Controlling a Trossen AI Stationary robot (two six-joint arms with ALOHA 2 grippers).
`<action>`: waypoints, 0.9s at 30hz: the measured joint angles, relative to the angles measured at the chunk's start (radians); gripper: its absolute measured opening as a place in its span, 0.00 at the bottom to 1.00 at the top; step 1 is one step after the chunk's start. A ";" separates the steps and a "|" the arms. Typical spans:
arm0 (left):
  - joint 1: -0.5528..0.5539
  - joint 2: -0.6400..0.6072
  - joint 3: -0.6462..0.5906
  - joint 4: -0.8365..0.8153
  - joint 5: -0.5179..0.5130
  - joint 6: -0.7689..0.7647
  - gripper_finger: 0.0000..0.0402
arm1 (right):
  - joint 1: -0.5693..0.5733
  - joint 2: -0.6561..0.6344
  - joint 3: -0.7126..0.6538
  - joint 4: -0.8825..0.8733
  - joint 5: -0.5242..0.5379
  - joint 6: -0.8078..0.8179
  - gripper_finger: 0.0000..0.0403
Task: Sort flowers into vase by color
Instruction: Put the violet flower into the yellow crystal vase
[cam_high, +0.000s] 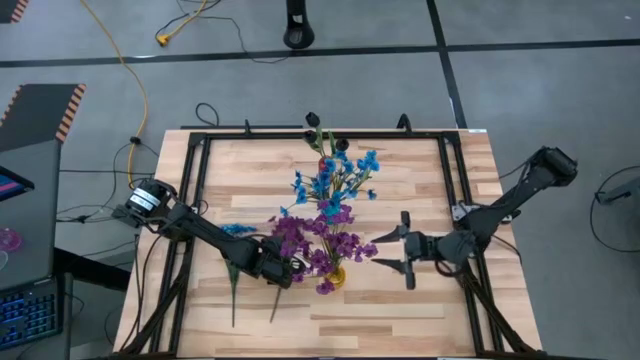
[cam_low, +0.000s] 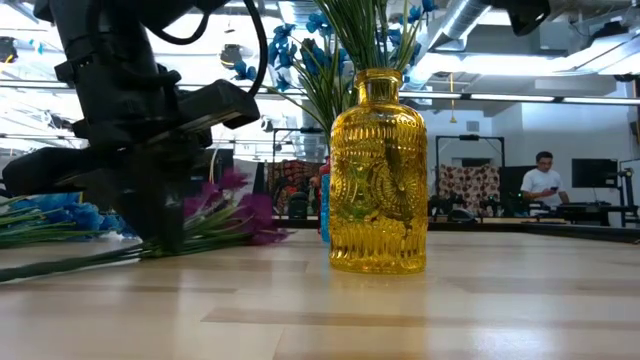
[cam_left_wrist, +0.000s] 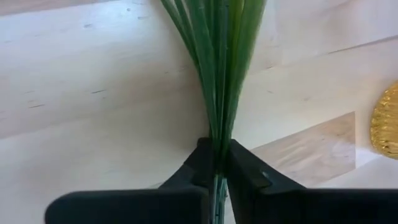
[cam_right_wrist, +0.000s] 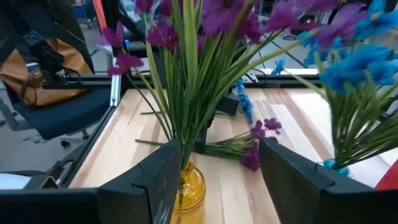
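- Fingers (cam_left_wrist: 208, 171) of my left gripper (cam_high: 272, 268) fill the near edge of the left wrist view, pinched shut on a bundle of thin green stems (cam_left_wrist: 217, 93) of a purple sprig (cam_low: 235, 215) lying on the table.
- Handling call: sprig looks light and floppy, with plastic stems that will bend and maybe slide in the pinch. Holding low on the stems seems right; the bloom end would crush or droop. I expect the head to sag on lift.
- Left of that, a blue sprig (cam_high: 238, 230) lies flat near the left arm, not yet sorted.
- Centre: yellow glass vase (cam_low: 378, 170) stands upright, just beside my left gripper, already holding purple flowers (cam_high: 330, 225) with long green leaves. Glass looks heavy enough to stay put but fragile, and crowded stems could snag and tip it.
- Blue flowers (cam_high: 340, 175) stand just behind it; their container is mostly hidden. Dark buds (cam_high: 315, 125) sit furthest back.
- Right gripper (cam_high: 405, 250) hangs near the vase with jaws wide apart, holding nothing.
- Surface: pale wood table (cam_high: 420, 180) inside a black frame (cam_high: 200, 150), smooth and level, low grip for anything dragged.
- Room: open lab with grey floor, yellow cable (cam_high: 140, 90), person (cam_low: 545, 180) seated at a desk far back.
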 joint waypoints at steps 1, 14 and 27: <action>0.000 0.000 0.000 0.001 -0.001 0.000 0.02 | 0.000 -0.025 0.000 -0.020 0.000 0.000 0.60; -0.069 -0.094 -0.003 -0.081 -0.163 -0.028 0.00 | -0.003 -0.360 0.001 -0.442 -0.001 0.086 0.57; -0.261 -0.223 -0.002 -0.187 -0.480 -0.133 0.00 | -0.003 -0.333 0.001 -0.658 -0.003 0.249 0.36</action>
